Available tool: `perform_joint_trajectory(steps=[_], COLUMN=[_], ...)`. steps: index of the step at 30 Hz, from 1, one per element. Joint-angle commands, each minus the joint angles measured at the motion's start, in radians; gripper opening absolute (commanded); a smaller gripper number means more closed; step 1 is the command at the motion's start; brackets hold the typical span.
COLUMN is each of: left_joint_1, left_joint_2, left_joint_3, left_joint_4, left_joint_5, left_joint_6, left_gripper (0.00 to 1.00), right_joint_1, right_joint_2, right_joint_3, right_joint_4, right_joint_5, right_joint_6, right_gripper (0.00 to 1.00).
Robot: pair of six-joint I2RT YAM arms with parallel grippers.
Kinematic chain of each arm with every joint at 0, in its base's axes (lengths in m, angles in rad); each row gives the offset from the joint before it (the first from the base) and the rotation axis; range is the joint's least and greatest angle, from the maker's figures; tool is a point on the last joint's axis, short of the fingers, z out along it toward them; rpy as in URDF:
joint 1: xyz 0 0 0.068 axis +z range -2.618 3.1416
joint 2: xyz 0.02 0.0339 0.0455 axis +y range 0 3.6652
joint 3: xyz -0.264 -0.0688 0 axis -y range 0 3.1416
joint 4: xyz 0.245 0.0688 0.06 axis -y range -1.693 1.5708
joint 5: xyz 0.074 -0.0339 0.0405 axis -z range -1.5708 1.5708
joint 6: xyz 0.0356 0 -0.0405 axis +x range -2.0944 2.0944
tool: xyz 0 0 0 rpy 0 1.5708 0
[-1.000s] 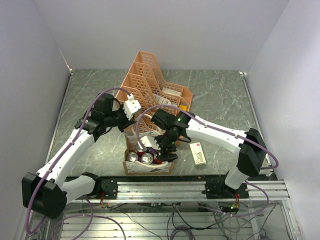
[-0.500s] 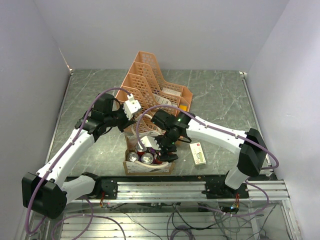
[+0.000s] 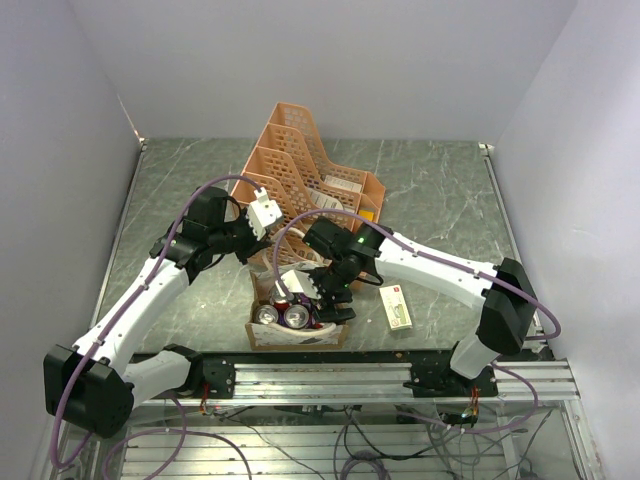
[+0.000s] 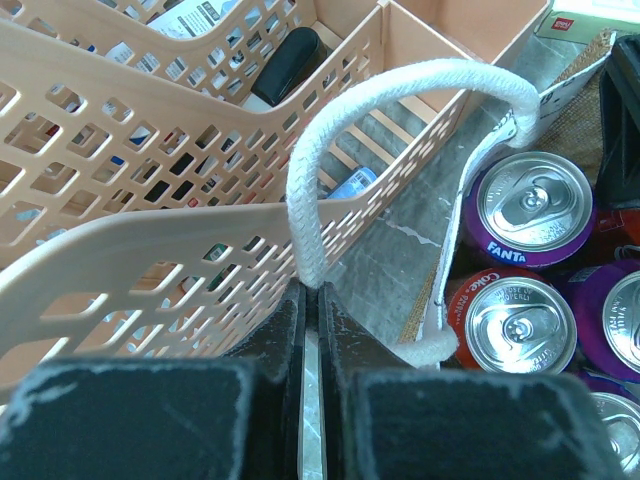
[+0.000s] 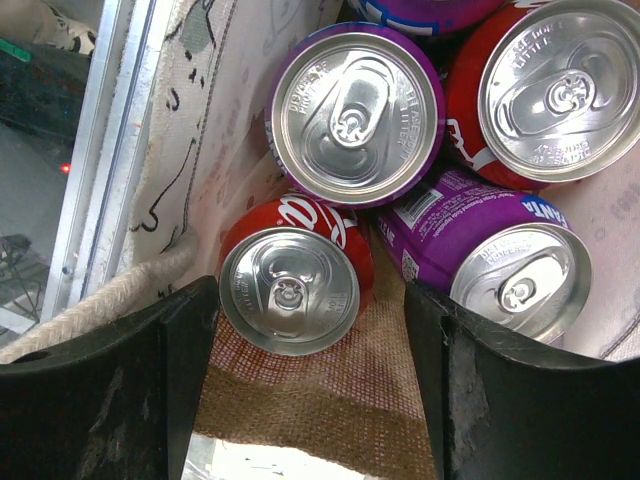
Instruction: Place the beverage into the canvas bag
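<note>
Left arm: your left gripper (image 4: pixel 310 295) is pinched tight on the cream-white rope loop handle (image 4: pixel 400 75) and holds it up, just beside the peach plastic lattice organizer (image 4: pixel 150 110).
Bag: your small boxy tan-brown canvas bag (image 3: pixel 290 338) stands at the near edge of the grey marbled table (image 3: pixel 450 200), its mouth open, just in front of the organizer.
Beverage: the red cola can (image 5: pixel 292 280) with the silver top stands upright on the bag's burlap floor, in the near corner by the printed white wall.
Neighbours: purple Fanta cans (image 5: pixel 355 115) and another red can (image 5: pixel 560 85) pack in against it.
Right arm: your right gripper (image 5: pixel 305 300) has its fingers spread, one on each side of the red cola can, gripping nothing.
Far right: a small white carton (image 3: pixel 397 305) lies flat beside the bag.
</note>
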Motion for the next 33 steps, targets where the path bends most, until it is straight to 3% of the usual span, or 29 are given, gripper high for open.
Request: perform_joint_trajectory(steps=[1, 10, 22, 29, 33], left_joint_1=[-0.006, -0.006, -0.006, -0.006, -0.006], left_joint_2=[-0.005, -0.007, -0.011, -0.024, -0.042], left_joint_3=[0.019, 0.012, 0.019, 0.004, -0.007], left_joint_4=[0.003, 0.005, 0.001, 0.009, 0.017], left_joint_5=[0.034, 0.033, 0.034, 0.036, 0.033], left_joint_6=[0.010, 0.010, 0.011, 0.008, 0.011], left_gripper=[0.07, 0.07, 0.07, 0.07, 0.07], right_joint_1=[0.003, 0.001, -0.005, -0.054, -0.144], right_joint_2=[-0.022, -0.039, -0.132, -0.212, -0.277], right_joint_3=[0.003, 0.040, -0.007, -0.016, -0.025], right_joint_4=[0.011, -0.027, 0.183, 0.229, 0.239], right_joint_5=[0.008, -0.059, 0.115, 0.095, 0.034], right_joint_6=[-0.003, -0.011, 0.152, 0.188, 0.205], right_gripper=[0.73, 0.61, 0.62, 0.62, 0.63])
